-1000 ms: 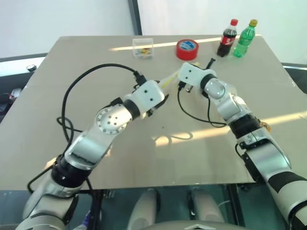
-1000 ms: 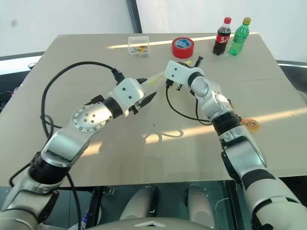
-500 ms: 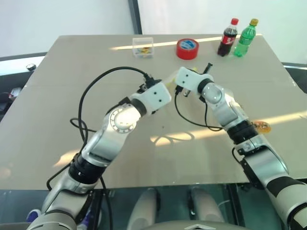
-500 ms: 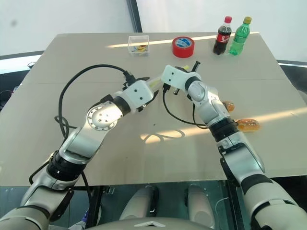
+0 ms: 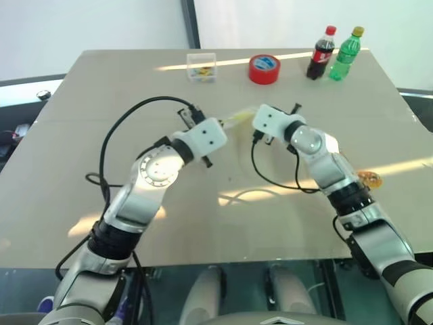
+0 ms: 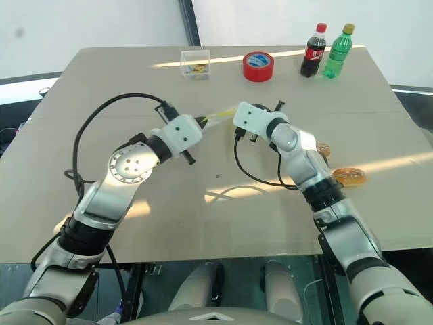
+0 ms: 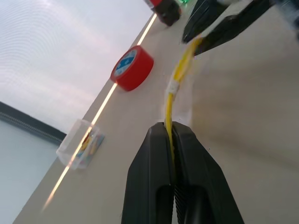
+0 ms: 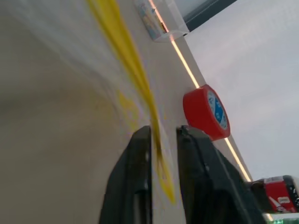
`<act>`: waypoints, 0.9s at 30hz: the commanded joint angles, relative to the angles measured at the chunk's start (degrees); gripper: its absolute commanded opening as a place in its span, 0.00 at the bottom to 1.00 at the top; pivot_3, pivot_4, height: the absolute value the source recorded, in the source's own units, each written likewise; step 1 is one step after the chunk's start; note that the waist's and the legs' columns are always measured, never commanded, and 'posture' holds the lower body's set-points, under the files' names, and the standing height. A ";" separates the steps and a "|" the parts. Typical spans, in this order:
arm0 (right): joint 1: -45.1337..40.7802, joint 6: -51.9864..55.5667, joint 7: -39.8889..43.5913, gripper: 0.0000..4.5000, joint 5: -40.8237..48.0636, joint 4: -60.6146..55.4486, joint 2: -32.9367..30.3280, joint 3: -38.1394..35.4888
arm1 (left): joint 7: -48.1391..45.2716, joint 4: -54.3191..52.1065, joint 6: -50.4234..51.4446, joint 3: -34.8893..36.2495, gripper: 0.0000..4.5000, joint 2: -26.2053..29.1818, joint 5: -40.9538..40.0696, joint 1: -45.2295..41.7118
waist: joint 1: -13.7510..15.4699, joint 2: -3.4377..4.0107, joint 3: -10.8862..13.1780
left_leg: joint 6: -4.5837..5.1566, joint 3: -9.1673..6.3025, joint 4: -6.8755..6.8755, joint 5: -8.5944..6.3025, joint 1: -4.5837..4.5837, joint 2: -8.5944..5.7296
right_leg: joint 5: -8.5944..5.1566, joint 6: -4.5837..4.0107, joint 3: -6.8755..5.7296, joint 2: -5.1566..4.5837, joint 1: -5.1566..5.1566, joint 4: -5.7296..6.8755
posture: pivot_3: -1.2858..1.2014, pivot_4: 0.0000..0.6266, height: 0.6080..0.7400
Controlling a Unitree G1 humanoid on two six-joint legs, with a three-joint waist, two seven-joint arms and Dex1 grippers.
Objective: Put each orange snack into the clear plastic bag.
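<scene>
The clear plastic bag [image 5: 238, 118] hangs above the middle of the table, between my two grippers, with its yellow seal strip [image 7: 180, 74] stretched from one to the other. My left gripper [image 7: 170, 128] is shut on one end of that strip. At the other end my right gripper [image 8: 163, 133] has its fingers slightly apart, and the strip [image 8: 124, 51] runs through the gap. Two orange snacks [image 6: 323, 149] [image 6: 350, 176] lie on the table to the right of my right forearm, away from both grippers.
A red tape roll [image 5: 264, 69], a small clear box [image 5: 201, 68], a cola bottle [image 5: 321, 54] and a green bottle [image 5: 345, 54] stand along the table's far edge. Black cables loop from both wrists over the table [image 5: 101, 95].
My left gripper has closed on the bag's yellow strip and drawn left. My right gripper has loosened from shut and pulled back and down a little.
</scene>
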 commanded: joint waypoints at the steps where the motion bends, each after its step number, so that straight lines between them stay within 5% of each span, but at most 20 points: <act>1: 4.76 6.44 3.99 0.50 4.62 -13.13 -0.41 -4.08 | -1.48 3.77 -11.53 4.67 0.00 0.35 -3.36 1.01 | 0.15 -0.01 -0.01 | 0.00 -0.01 0.00 0.00 -0.02 0.00 | 0.00 0.00 -0.01 -0.02 0.00 0.00 | 0.52 0.24 1.00; 4: 9.20 14.04 6.02 0.50 8.81 -21.57 0.43 -7.22 | -1.51 6.67 -18.09 6.33 0.00 0.35 -3.61 1.99 | 0.21 -0.01 -0.01 | 0.05 -0.05 0.05 -0.02 -0.04 -0.02 | 0.00 0.00 -0.05 -0.08 0.03 -0.01 | 0.52 0.24 1.00; 8: 11.98 28.45 5.92 0.24 19.75 -30.26 8.19 -13.88 | -2.44 8.39 -22.70 7.30 0.00 0.51 -4.09 3.50 | -0.01 0.00 -0.03 | 0.12 -0.13 0.08 -0.07 -0.01 -0.02 | 0.00 0.00 -0.12 -0.06 0.06 0.06 | 0.52 0.24 1.00; 10: 10.98 32.90 5.15 0.00 23.32 -32.39 11.49 -15.44 | -3.17 8.55 -24.02 7.42 0.00 0.56 -4.12 3.98 | -0.21 0.00 -0.03 | 0.15 -0.09 0.08 -0.08 0.03 -0.01 | 0.00 0.00 -0.08 -0.03 0.06 0.12 | 0.52 0.24 1.00; 27: 5.50 36.19 1.47 0.00 32.06 -32.23 13.90 -10.74 | -3.91 5.39 -23.40 7.84 0.00 -0.24 -3.40 5.87 | -0.11 0.01 -0.04 | 0.13 -0.19 0.10 -0.06 0.03 -0.12 | 0.00 0.00 -0.16 -0.06 0.07 0.16 | 0.52 0.24 1.00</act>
